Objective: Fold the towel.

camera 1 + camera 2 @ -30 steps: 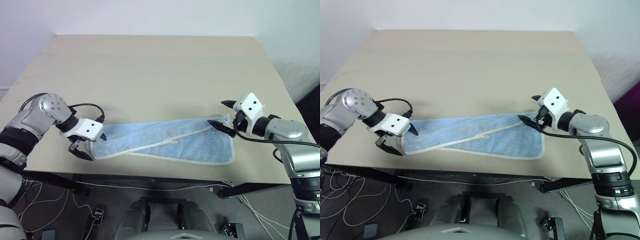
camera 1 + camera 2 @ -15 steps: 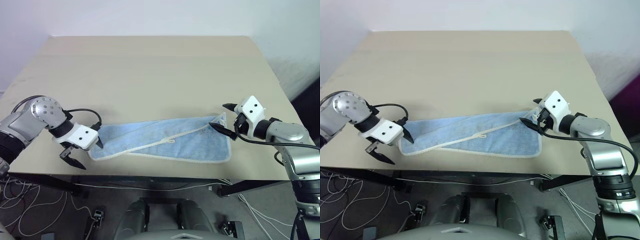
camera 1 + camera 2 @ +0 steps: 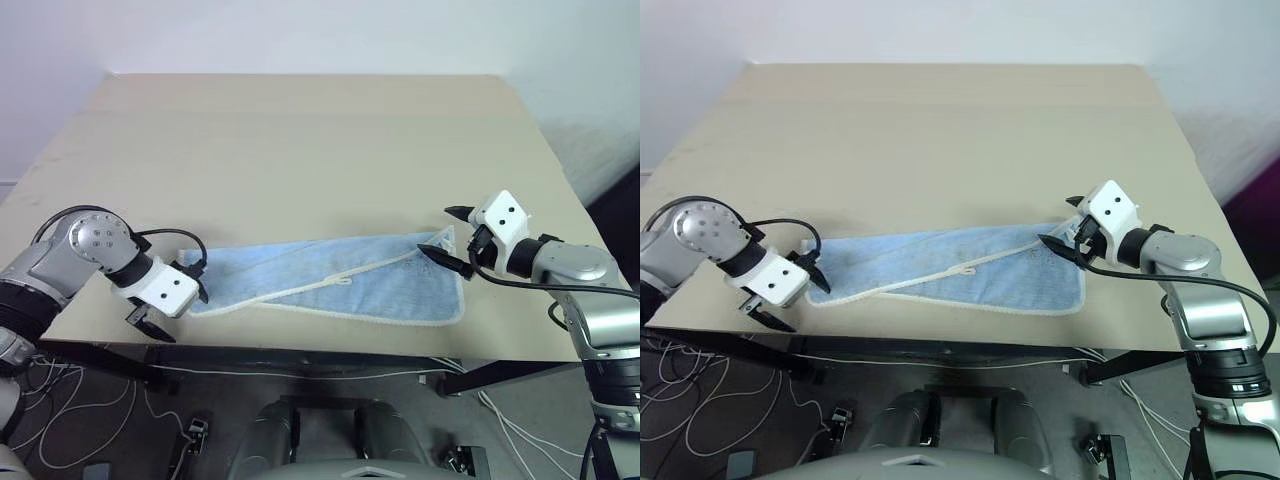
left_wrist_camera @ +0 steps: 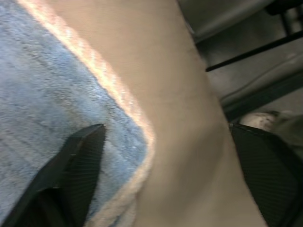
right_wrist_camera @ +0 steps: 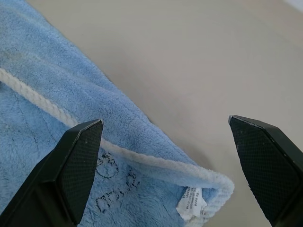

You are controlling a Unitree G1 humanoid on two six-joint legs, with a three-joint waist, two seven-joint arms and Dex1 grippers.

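The towel [image 3: 335, 285] lies flat and already doubled lengthways near the front edge of the table [image 3: 300, 140], stretched between the two arms. The left gripper [image 3: 172, 312] straddles the towel's left corner, fingers apart, one finger [image 4: 78, 161] on the blue pile, nothing pinched yet. The right gripper [image 3: 452, 238] hovers wide open over the right corner and its little label [image 5: 191, 201], holding nothing. To do this well, I'd say both should pinch every layer at the corners before lifting. The tabletop is plain beige; cables [image 3: 60, 440] trail on the floor below, white wall behind.
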